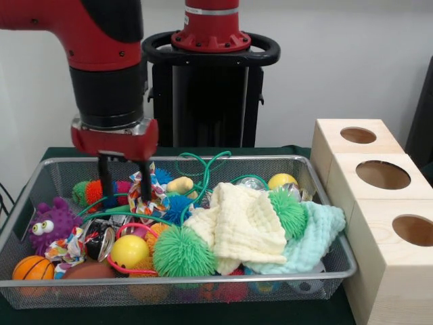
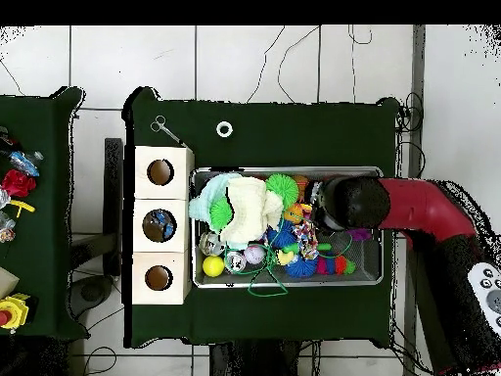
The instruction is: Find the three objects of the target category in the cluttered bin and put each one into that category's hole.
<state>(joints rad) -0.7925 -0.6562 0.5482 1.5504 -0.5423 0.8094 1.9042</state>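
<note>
Nearest the camera, the shallow silvery wire-mesh bin (image 1: 27,288) sits on the dark green table (image 1: 284,315), still crammed with toys. Beside it, the middle hole of the pale wooden boxes (image 2: 158,226) seems to hold something. Sorting looks barely begun: the gripper (image 1: 126,193) hovers widely spread above the toys, nothing lifted.

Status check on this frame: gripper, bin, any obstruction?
Gripper open, fingers above toys. Silvery wire mesh bin crowded. Cream and mint cloths cover its middle.
</note>
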